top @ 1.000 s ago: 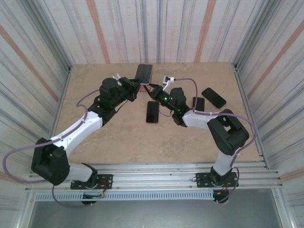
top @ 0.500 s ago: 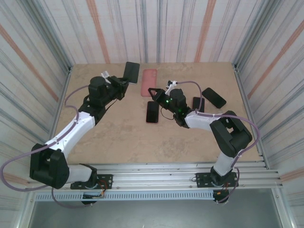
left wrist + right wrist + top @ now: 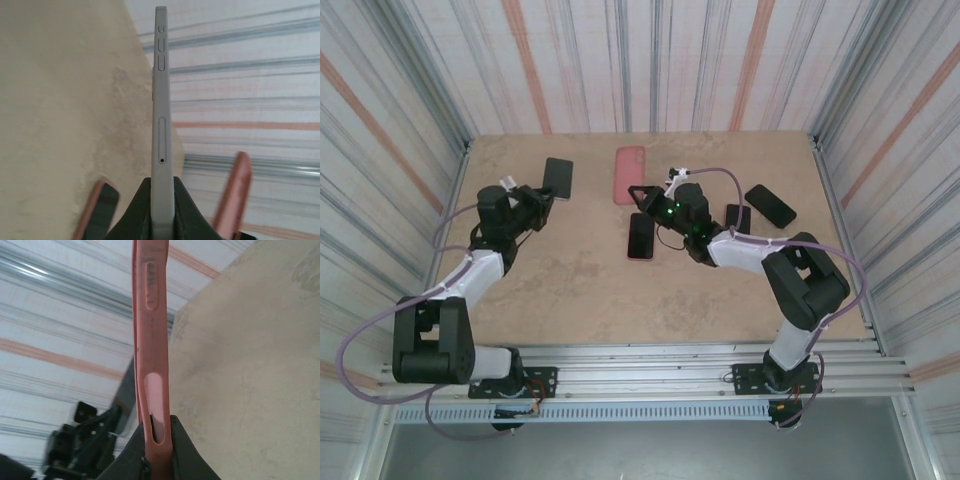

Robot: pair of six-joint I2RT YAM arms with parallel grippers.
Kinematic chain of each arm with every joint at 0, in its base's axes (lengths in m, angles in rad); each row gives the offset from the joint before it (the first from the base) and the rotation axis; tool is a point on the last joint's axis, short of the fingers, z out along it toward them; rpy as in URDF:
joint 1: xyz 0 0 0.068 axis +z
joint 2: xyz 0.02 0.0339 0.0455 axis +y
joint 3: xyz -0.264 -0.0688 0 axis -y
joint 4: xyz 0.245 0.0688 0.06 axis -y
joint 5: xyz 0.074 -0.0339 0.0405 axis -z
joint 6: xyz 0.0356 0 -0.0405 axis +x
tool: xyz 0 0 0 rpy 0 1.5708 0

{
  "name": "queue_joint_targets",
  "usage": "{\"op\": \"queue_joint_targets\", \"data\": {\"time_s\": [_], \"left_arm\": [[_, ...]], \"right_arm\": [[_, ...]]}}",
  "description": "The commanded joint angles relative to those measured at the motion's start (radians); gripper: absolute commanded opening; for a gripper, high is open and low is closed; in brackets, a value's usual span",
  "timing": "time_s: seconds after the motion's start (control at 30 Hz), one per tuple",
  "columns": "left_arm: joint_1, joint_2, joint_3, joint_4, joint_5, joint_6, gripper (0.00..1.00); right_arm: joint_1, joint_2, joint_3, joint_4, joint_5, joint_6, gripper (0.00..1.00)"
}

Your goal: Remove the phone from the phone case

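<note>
1. Left gripper (image 3: 537, 190) is clamped tight on one end of the slim grey phone (image 3: 558, 177), holding it over the far-left of the beige table (image 3: 580, 285).
2. Right gripper (image 3: 642, 196) is pinched shut on the salmon-pink soft phone case (image 3: 630, 172), raised at far centre.
3. Phone and case are well apart, and the phone's out!
</note>
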Motion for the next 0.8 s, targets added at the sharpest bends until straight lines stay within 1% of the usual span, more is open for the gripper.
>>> {"op": "queue_joint_targets", "data": {"time_s": [0.0, 0.13, 0.27, 0.3, 0.43, 0.53, 0.63, 0.77], "left_arm": [[0.042, 0.028, -0.043, 0.125, 0.042, 0.069, 0.00], [0.102, 0.088, -0.076, 0.179, 0.065, 0.111, 0.00], [0.154, 0.162, -0.084, 0.235, 0.112, 0.141, 0.00], [0.164, 0.180, -0.087, 0.254, 0.116, 0.147, 0.00], [0.210, 0.266, -0.095, 0.327, 0.136, 0.156, 0.00], [0.224, 0.315, -0.079, 0.313, 0.165, 0.163, 0.00], [0.224, 0.349, -0.090, 0.324, 0.171, 0.161, 0.00], [0.237, 0.382, -0.106, 0.349, 0.184, 0.153, 0.04]], "right_arm": [[0.030, 0.036, 0.057, -0.042, -0.020, 0.028, 0.07], [0.066, 0.067, 0.115, -0.094, -0.005, 0.028, 0.07], [0.115, 0.105, 0.163, -0.131, 0.030, 0.028, 0.07], [0.131, 0.116, 0.171, -0.138, 0.047, 0.061, 0.08], [0.172, 0.164, 0.215, -0.175, 0.078, 0.083, 0.07], [0.198, 0.195, 0.244, -0.201, 0.097, 0.092, 0.08], [0.212, 0.227, 0.264, -0.222, 0.107, 0.115, 0.07], [0.220, 0.266, 0.299, -0.265, 0.113, 0.125, 0.07]]}}
